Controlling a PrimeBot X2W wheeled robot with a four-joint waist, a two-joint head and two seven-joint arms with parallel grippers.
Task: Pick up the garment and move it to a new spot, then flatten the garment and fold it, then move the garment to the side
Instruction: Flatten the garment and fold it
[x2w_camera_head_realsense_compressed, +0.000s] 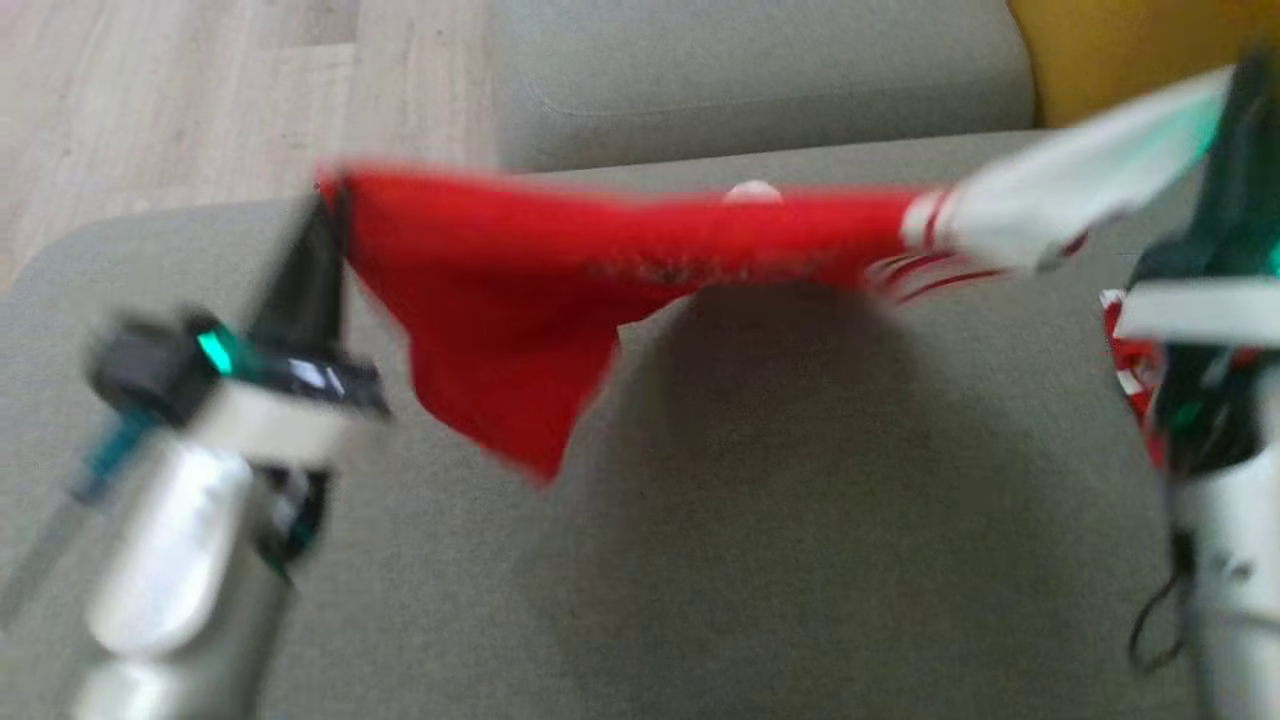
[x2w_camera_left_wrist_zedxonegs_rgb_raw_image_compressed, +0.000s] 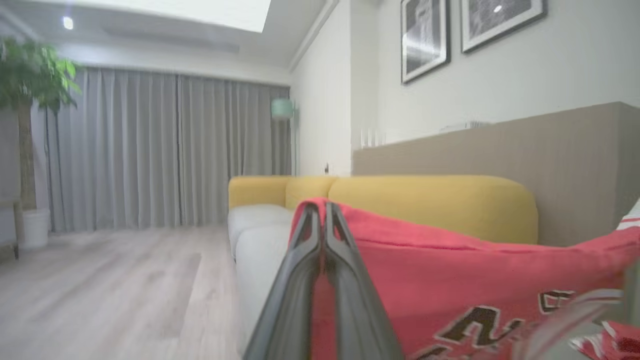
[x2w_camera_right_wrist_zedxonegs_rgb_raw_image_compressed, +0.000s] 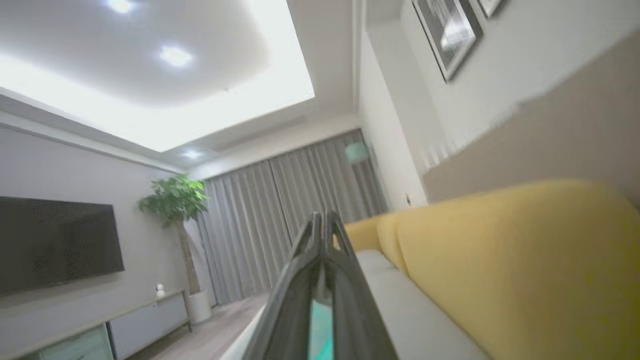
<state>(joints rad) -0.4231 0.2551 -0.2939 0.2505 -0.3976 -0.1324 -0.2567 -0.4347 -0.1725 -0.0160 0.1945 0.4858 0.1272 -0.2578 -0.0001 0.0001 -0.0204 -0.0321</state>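
Garment (x2w_camera_head_realsense_compressed: 560, 270) taut above the sofa (x2w_camera_head_realsense_compressed: 800, 520), left gripper (x2w_camera_head_realsense_compressed: 335, 205) jaws clamped on its red corner, right gripper (x2w_camera_head_realsense_compressed: 1238, 90) jaws apparently on the white end; tip-only pinch could slip under tension.

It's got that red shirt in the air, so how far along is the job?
Done: the garment is picked up, hanging clear of the grey sofa cushion. In hand: the left hand pinches its red corner, and its white end stretches to the shut right hand, which seems to hold it. Left: setting it down in a new spot, flattening, folding, moving it aside.
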